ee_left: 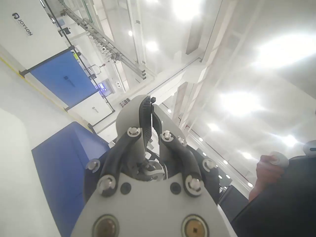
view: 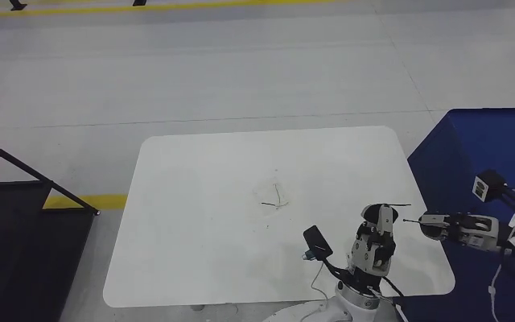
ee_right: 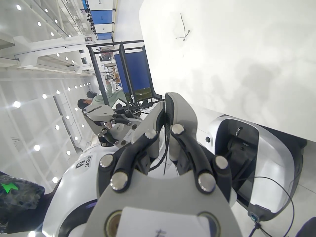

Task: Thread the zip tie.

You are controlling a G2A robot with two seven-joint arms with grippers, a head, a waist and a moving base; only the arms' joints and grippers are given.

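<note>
My left gripper [view: 378,214] stands near the table's front right, pointing upward. It is shut, with a thin black zip tie [view: 399,205] sticking out sideways from its tips; a small black nub [ee_left: 153,99] shows at the closed fingertips [ee_left: 145,104]. My right gripper [view: 422,223] hangs just past the table's right edge, pointing at the left one. It is shut on a black zip tie strip [ee_right: 167,136] that runs back between its fingers. A short gap separates the two grippers. Two loose zip ties [view: 276,196] lie at the table's middle, also in the right wrist view as zip ties [ee_right: 184,29].
The white table [view: 201,225] is bare apart from the loose ties. A black camera sits on my left arm, over the table's front part. A blue partition [view: 467,161] stands right of the table, and a dark frame [view: 40,233] to the left.
</note>
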